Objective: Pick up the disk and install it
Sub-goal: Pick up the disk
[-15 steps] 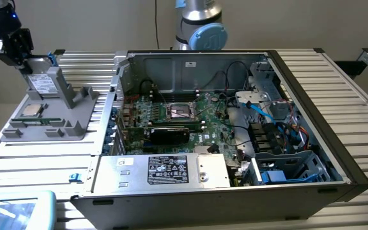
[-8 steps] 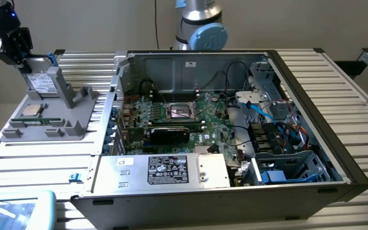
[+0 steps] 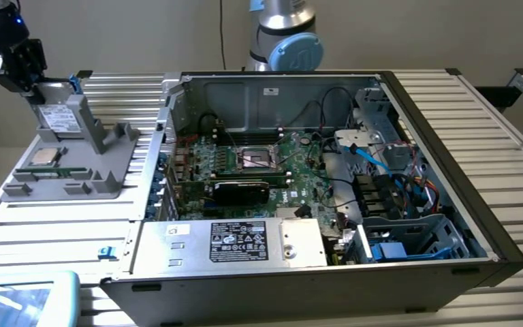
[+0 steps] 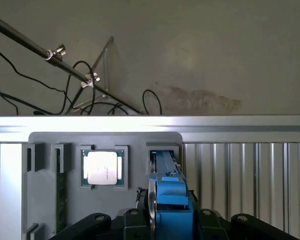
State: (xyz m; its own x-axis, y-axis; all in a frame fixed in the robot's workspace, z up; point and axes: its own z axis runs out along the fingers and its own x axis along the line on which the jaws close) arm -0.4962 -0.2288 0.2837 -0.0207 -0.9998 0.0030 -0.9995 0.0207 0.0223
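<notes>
The disk [image 3: 58,117] stands on edge in a slot of the grey holder [image 3: 71,182] at the exterior view's left, its white label facing outward and blue rails along its edges. My gripper [image 3: 41,87] is at its upper end, jaws closed against both sides of it. In the wrist view the disk [image 4: 166,172] appears edge-on with its blue bracket, and my gripper [image 4: 169,219] grips that bracket, with the black fingers [image 4: 206,216] pressed against it. The disk's lower end still sits in the holder [image 4: 45,200].
A square silver CPU chip [image 3: 45,156] [image 4: 102,167] lies in the holder beside the disk. The open computer case [image 3: 271,88] stands to the exterior view's right, with a motherboard, a silver box with a black label [image 3: 234,242] and a drive cage [image 3: 416,238] with blue parts. The arm's base [image 3: 284,41] stands behind the case.
</notes>
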